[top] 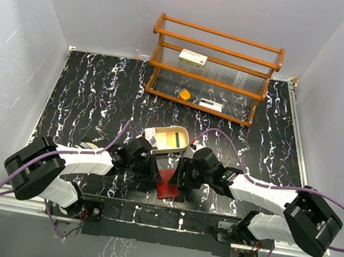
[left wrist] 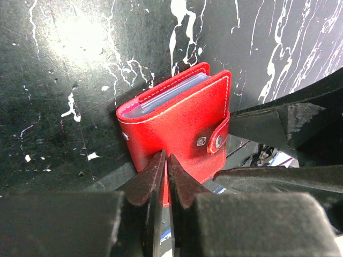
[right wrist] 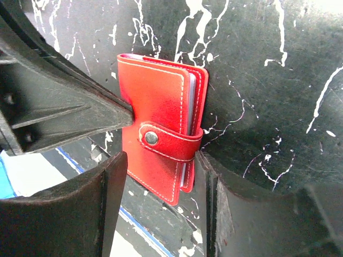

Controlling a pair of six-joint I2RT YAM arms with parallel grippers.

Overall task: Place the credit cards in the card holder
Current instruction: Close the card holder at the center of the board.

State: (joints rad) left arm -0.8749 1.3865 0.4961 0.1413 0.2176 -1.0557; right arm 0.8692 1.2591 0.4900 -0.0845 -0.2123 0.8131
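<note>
The red card holder [top: 167, 186] lies near the table's front edge, folded shut with its snap strap [right wrist: 170, 142] fastened. Pale pocket edges [left wrist: 171, 92] show along its open side. My left gripper [left wrist: 166, 156] is shut on the holder's near cover edge. My right gripper [right wrist: 158, 160] is open, its jaws standing either side of the holder's lower end, and the right finger [right wrist: 206, 176] rests against the strap. Credit cards, one whitish-grey and one yellowish with a dark stripe, lie in the tan oval tray [top: 184, 134] just behind both grippers.
A wooden rack [top: 213, 69] stands at the back, holding a white box with red marks [top: 193, 57], an orange wedge [top: 183, 94] and a small white piece [top: 210, 103]. Purple cables loop over both arms. White walls enclose the black marbled table [top: 99, 90].
</note>
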